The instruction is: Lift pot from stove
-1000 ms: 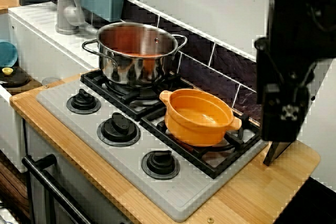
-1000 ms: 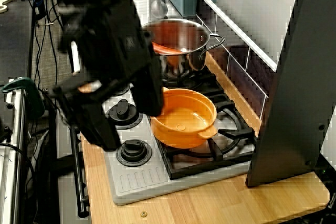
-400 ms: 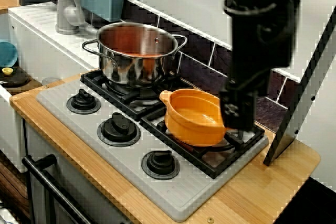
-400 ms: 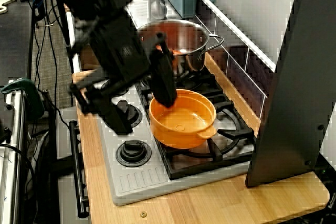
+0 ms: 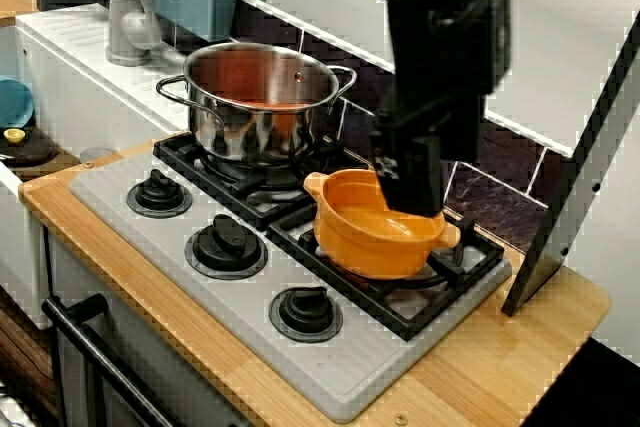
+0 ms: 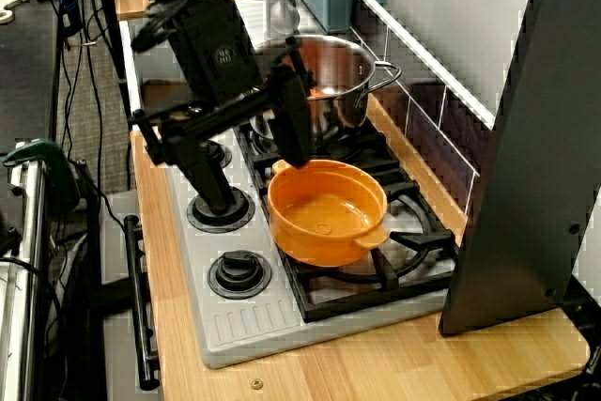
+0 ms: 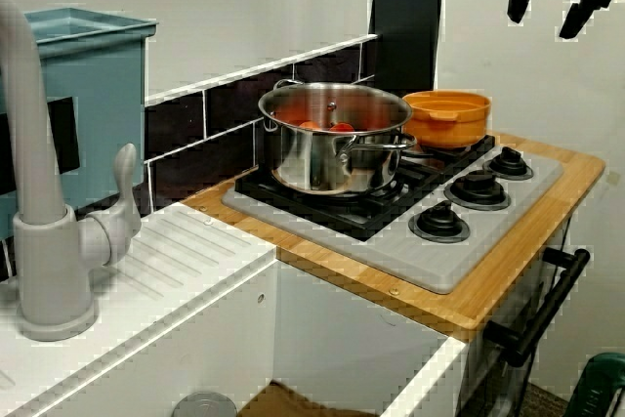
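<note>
The orange pot [image 5: 372,235] [image 6: 327,212] [image 7: 446,116] sits on the stove's [image 5: 300,357] [image 6: 239,326] [image 7: 469,256] right-hand black grate, empty and upright. My black gripper [image 5: 410,192] [image 6: 252,159] [image 7: 543,21] hangs in the air above the cooktop and holds nothing. Its two fingers are spread apart. The side view places it well above the pot and toward the counter's front, not touching it. In the front view the gripper body covers the pot's back rim.
A taller steel pot [image 5: 260,97] [image 6: 324,72] [image 7: 332,139] with red-orange contents stands on the left burner, close beside the orange one. Three black knobs [image 5: 228,244] line the stove front. A grey faucet [image 7: 39,192], a teal box [image 7: 93,95] and a dark slanted panel [image 6: 526,138] surround the area.
The gripper has swung from the counter's right end leftward to over the stove, by the orange pot. Its fingers stay spread. Neither pot has moved.
</note>
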